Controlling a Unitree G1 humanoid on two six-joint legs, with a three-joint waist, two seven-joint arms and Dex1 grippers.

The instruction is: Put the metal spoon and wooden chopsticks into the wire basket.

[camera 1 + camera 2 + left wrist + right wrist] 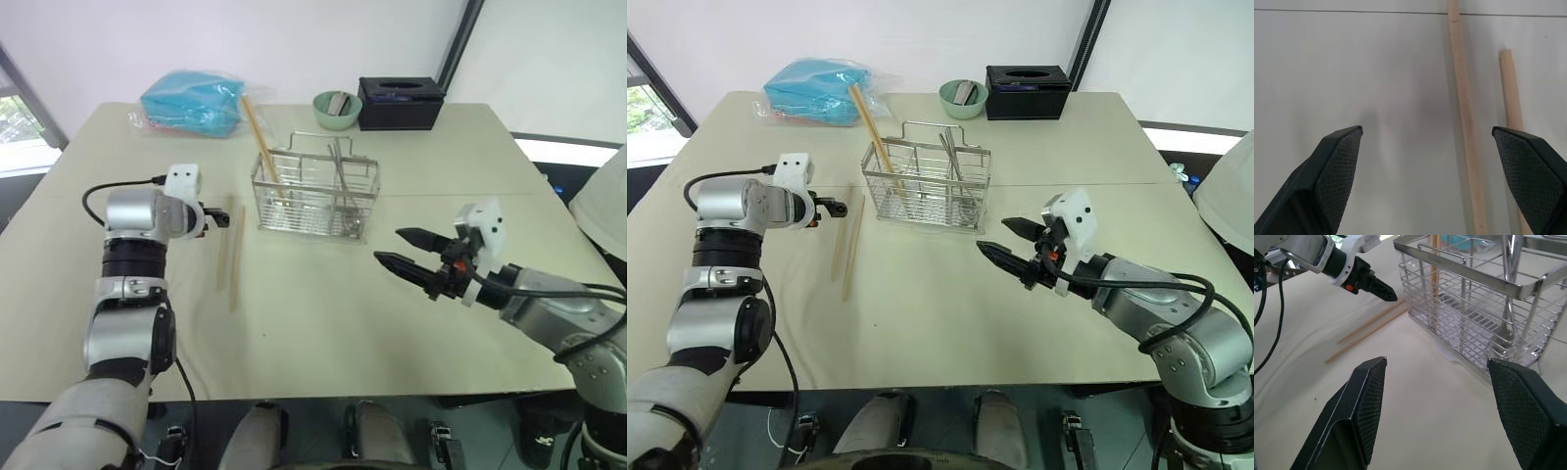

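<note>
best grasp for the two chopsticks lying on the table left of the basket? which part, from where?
Judging by their pose, from above, near mid-length. The wooden chopsticks lie flat and nearly parallel on the table, apart from the wire basket, so no side access underneath. The left gripper is open over them; shifted sideways, its fingers could straddle both sticks across their width and pinch them together.

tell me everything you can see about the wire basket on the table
The wire basket is a rectangular grid of shiny silver wire with inner dividers and a raised handle loop. It stands upright on the beige table. Two wooden chopsticks lean out of one end compartment; metal utensils stand at the other end. No claw touches it.
</note>
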